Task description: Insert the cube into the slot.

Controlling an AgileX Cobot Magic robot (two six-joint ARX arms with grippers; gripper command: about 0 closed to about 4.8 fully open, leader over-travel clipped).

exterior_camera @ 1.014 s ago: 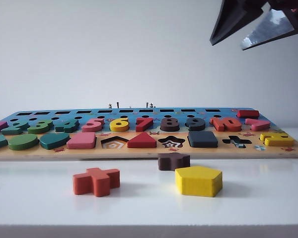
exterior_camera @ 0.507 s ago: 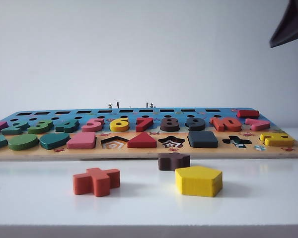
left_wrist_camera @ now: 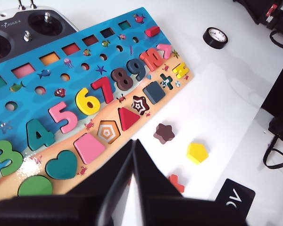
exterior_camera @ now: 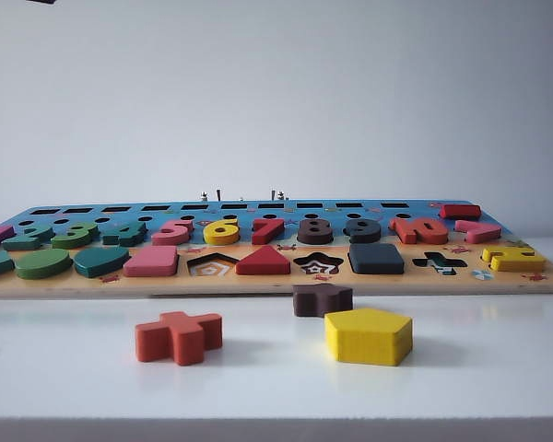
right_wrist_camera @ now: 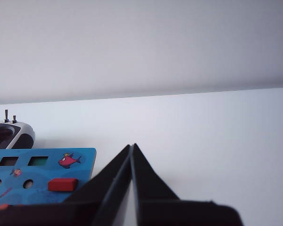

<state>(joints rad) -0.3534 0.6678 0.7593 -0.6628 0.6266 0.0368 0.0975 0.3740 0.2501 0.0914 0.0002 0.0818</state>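
Observation:
The cube [exterior_camera: 376, 259], a flat dark navy square, lies flush in the board's square slot, between the star-shaped and cross-shaped recesses. It covers the slot's floor. It also shows in the left wrist view as the cube [left_wrist_camera: 154, 92]. My left gripper [left_wrist_camera: 133, 140] is shut and empty, high above the table in front of the pink square, far from the cube. My right gripper [right_wrist_camera: 132, 145] is shut and empty, raised by the board's far corner and pointing level at the wall. Only a sliver of the left gripper shows in the exterior view, at the top left edge.
The wooden puzzle board [exterior_camera: 276, 282] carries numbers and shapes. On the table in front lie a yellow pentagon [exterior_camera: 369, 335], a brown star [exterior_camera: 322, 299] and a red-orange cross [exterior_camera: 179, 336]. A remote controller [left_wrist_camera: 19, 28] sits behind the board, a tape roll [left_wrist_camera: 214, 37] beyond its end.
The right gripper, open at the upper right of the exterior view a second ago, has moved sideways out of that view and shut. The cube and loose blocks have not moved.

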